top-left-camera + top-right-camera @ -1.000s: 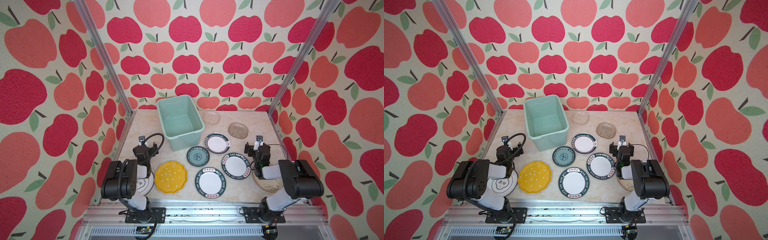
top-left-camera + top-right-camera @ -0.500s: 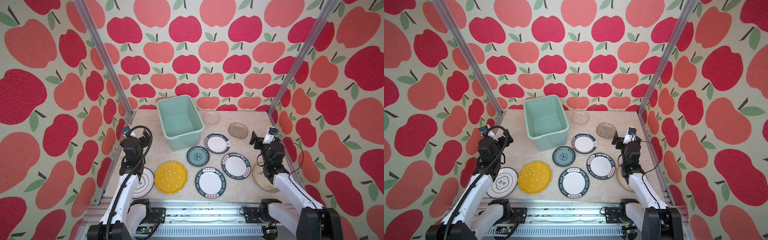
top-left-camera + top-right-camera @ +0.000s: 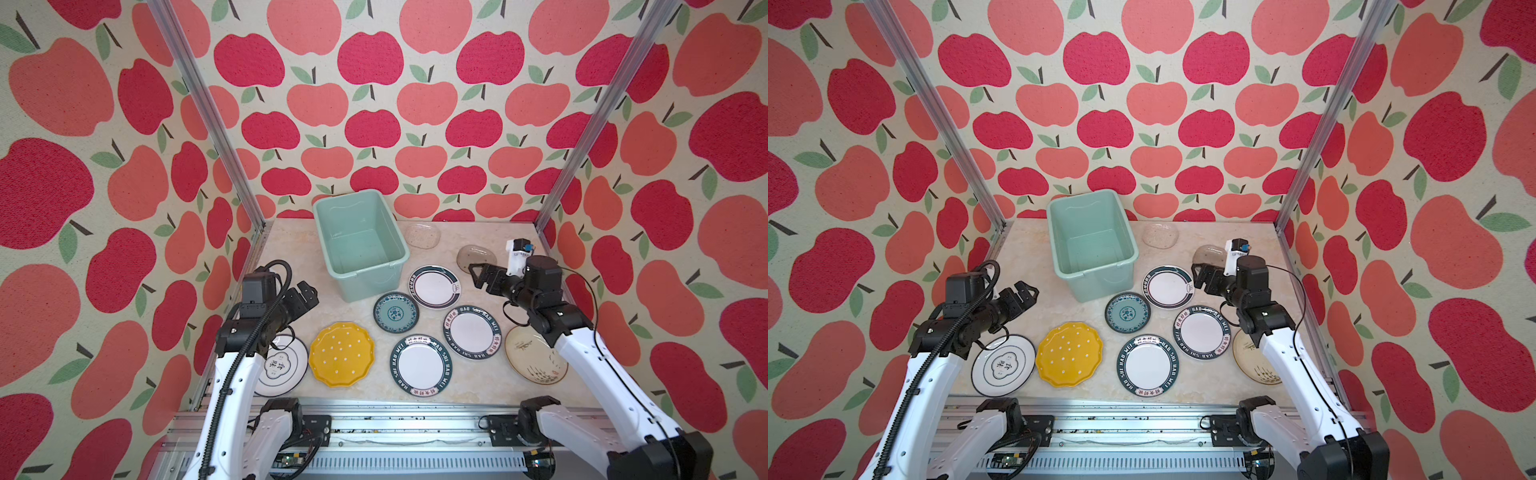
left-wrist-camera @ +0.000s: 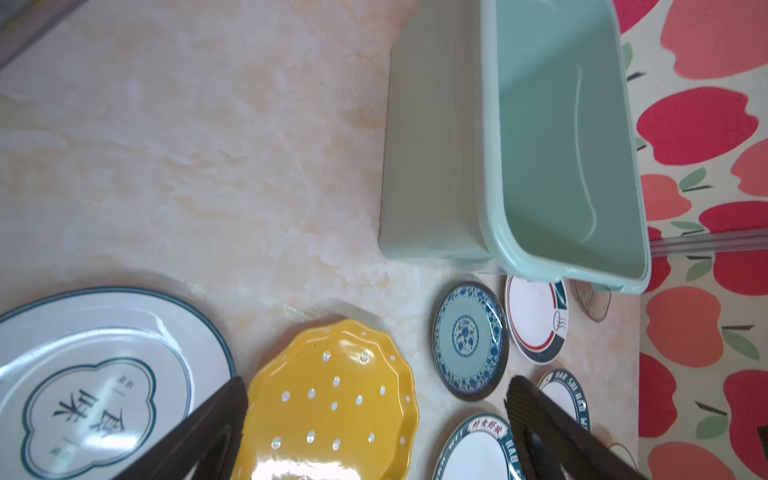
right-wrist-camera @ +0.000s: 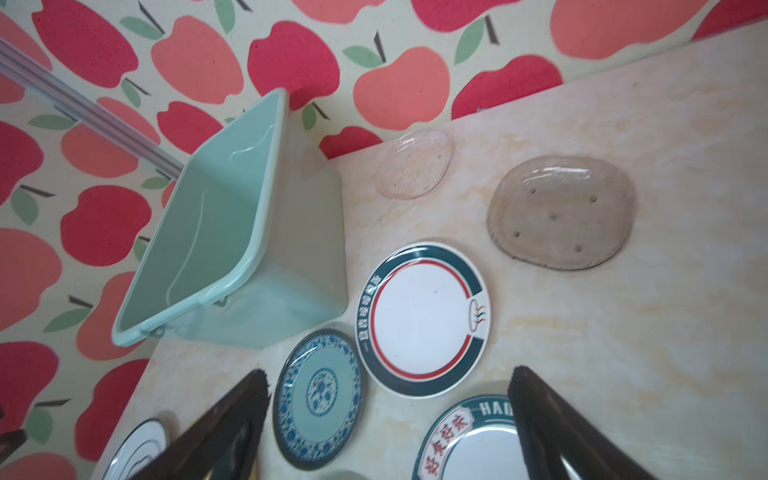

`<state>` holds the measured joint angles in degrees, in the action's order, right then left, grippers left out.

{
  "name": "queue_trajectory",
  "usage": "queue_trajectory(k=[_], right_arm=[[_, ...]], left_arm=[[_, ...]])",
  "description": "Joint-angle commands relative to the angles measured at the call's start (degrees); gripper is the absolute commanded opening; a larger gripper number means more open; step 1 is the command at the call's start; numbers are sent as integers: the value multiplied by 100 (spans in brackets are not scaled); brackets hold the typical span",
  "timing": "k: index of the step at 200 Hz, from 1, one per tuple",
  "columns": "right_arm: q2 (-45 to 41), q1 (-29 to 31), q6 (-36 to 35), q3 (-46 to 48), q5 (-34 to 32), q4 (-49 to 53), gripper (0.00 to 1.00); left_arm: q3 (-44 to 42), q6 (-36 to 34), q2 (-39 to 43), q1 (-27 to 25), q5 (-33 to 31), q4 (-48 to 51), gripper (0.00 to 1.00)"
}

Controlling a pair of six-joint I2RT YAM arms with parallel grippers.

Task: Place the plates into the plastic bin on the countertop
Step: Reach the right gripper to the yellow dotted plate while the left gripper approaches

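Note:
The mint-green plastic bin (image 3: 365,284) stands empty at the back centre of the marble countertop (image 3: 291,249). Several plates lie flat in front and to the right of it. They include a yellow dotted one (image 3: 341,354), a teal patterned one (image 3: 395,312), white ones with dark lettered rims (image 3: 472,331), a cream one (image 3: 534,361), a clear glass oval (image 3: 423,235) and a smoky oval (image 3: 471,254). My left gripper (image 3: 307,293) hovers open left of the bin, beyond the yellow plate (image 4: 332,399). My right gripper (image 3: 478,274) hovers open beside the smoky oval. Neither holds anything.
A white plate with a green emblem (image 3: 286,368) lies at the front left, partly under my left arm. Apple-patterned walls and aluminium posts (image 3: 552,208) close in the sides and back. The front rail (image 3: 374,415) edges the counter near the arm bases.
Both arms have unfolded from a tucked pose at the front and now reach forward over the counter. The left gripper swung toward the bin, the right toward the smoky oval. No plate has moved.

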<state>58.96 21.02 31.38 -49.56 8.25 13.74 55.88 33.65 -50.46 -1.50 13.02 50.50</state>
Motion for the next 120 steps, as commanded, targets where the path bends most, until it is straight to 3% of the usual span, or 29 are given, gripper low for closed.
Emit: queue_trajectory(k=[1,26,55,79,120], right_arm=[[159,849,1178,-138,134,709,93],[499,1980,2221,-22,-210,458,92],[1104,2850,2733,26,-306,-14,92],[1815,3171,2769,-240,-77,50,92],[2882,3317,2814,-783,587,-282,93]], left_arm=[[336,221,-244,-339,220,1816,99],[421,315,-471,-578,218,2410,99],[-270,1388,-58,-872,450,2089,99],[-834,2015,157,-1044,606,1887,97],[-1178,2181,135,-1280,233,1912,96]])
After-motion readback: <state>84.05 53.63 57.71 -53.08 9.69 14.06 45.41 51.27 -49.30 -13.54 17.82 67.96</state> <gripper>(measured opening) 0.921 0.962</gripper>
